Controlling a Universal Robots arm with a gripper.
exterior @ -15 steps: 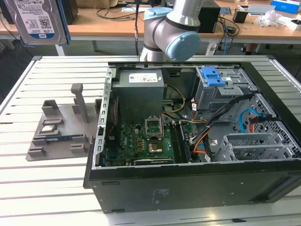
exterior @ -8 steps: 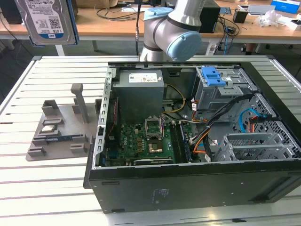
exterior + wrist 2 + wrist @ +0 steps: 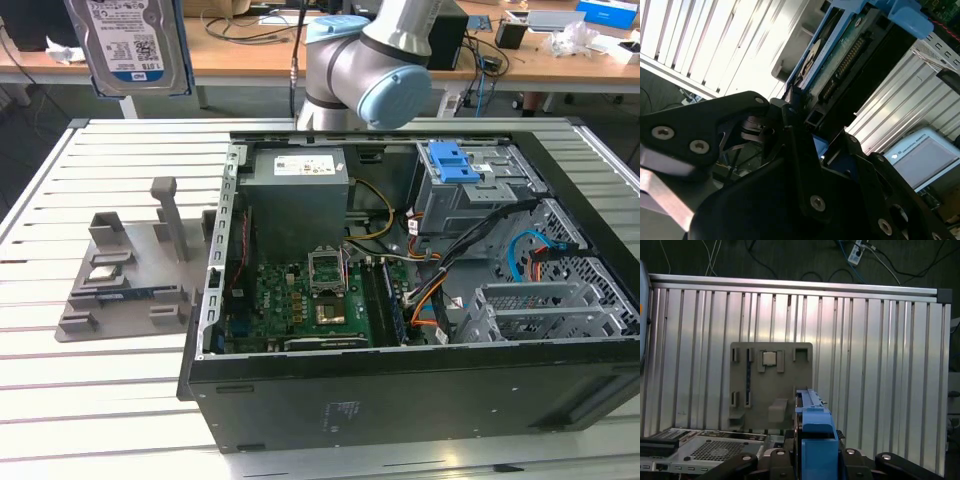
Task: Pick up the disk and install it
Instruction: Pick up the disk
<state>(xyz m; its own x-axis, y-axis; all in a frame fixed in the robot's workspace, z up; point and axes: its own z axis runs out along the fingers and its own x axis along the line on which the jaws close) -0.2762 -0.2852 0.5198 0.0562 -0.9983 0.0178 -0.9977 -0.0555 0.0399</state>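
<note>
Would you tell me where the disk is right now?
The disk hangs in the air at the exterior view's top left, above the grey tray and left of the computer case; the second wrist view shows the gripper clamped on it.

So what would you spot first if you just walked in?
The disk hangs high in the air at the exterior view's left, clamped in the gripper. Then there's the big open computer case with a green board inside, and a grey tray beside it.
</note>
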